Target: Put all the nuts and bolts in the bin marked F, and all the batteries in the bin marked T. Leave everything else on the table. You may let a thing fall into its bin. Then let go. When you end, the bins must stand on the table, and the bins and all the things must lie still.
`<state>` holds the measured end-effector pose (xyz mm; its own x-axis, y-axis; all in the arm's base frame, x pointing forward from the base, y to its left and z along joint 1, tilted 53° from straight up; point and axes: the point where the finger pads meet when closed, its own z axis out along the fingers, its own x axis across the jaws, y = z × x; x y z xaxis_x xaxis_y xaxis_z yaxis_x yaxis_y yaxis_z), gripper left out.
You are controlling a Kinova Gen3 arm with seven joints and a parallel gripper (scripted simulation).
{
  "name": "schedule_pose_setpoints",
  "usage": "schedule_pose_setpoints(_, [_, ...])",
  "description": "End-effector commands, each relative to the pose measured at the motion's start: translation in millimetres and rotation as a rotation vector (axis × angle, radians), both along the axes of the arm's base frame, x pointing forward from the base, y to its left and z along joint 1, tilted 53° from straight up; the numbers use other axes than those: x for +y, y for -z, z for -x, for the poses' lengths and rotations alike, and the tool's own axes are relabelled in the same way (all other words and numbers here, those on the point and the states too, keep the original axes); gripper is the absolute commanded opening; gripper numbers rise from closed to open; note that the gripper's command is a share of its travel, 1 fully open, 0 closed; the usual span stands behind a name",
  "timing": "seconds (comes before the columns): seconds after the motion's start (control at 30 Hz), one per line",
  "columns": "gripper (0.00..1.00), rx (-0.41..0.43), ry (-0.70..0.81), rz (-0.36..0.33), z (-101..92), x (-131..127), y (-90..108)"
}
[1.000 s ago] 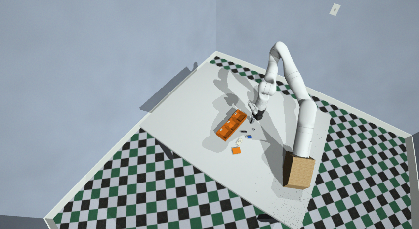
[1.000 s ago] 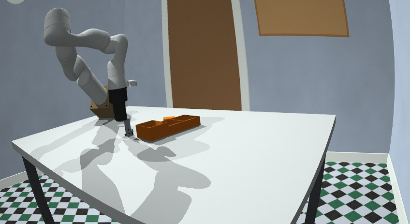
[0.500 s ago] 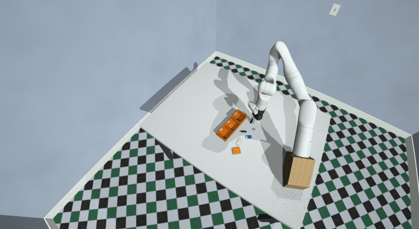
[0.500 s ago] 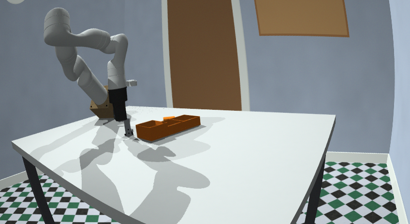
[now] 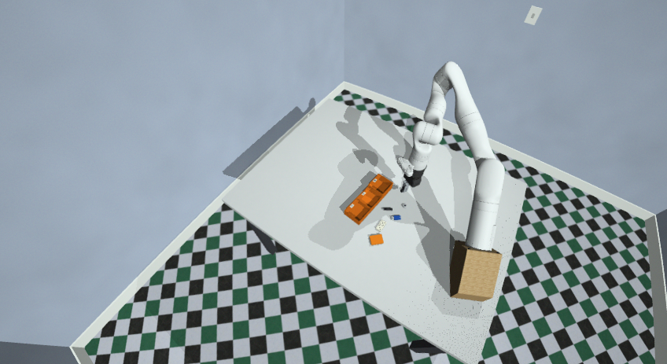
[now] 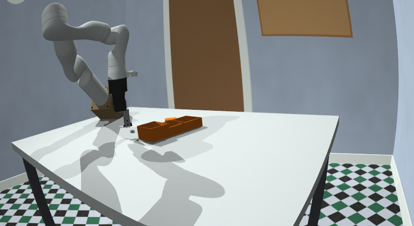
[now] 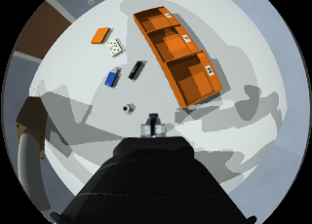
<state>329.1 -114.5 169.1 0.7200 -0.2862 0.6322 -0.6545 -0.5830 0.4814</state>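
Note:
My gripper (image 5: 403,189) (image 6: 127,125) (image 7: 153,124) is low over the table and looks shut on a thin dark thing, apparently a bolt, that sticks out between the fingertips. A small grey nut (image 5: 403,205) (image 6: 132,131) (image 7: 127,108) lies on the table near the fingertips. A black cylinder (image 5: 387,208) (image 7: 136,69), which looks like a battery, lies between the nut and the bins. The joined orange bins (image 6: 174,131) (image 7: 181,94) stand upright in a row of three. Their white labels are too small to read. Parts of their insides are hidden by walls and shadow.
A blue USB stick (image 5: 396,217) (image 7: 111,78) lies beside the black cylinder. A white dotted domino (image 5: 381,225) (image 7: 114,47) and an orange block (image 5: 376,239) (image 7: 100,35) lie farther along. The arm's wooden base (image 5: 477,273) stands at the table's edge.

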Motion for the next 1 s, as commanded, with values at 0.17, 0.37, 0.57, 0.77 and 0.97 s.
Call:
schedule_pose_setpoints(0.17, [0.00, -0.016, -0.011, -0.002, -0.1, 17.9, -15.0])
schedule_pose_setpoints(0.37, [0.00, -0.016, -0.011, -0.002, -0.1, 17.9, -15.0])
schedule_pose_setpoints(0.57, [0.00, -0.016, -0.011, -0.002, -0.1, 17.9, -15.0])
schedule_pose_setpoints(0.77, [0.00, -0.016, -0.011, -0.002, 1.9, 23.9, -19.8])
schedule_pose_setpoints(0.97, [0.00, -0.016, -0.011, -0.002, -7.1, 31.2, -16.4])
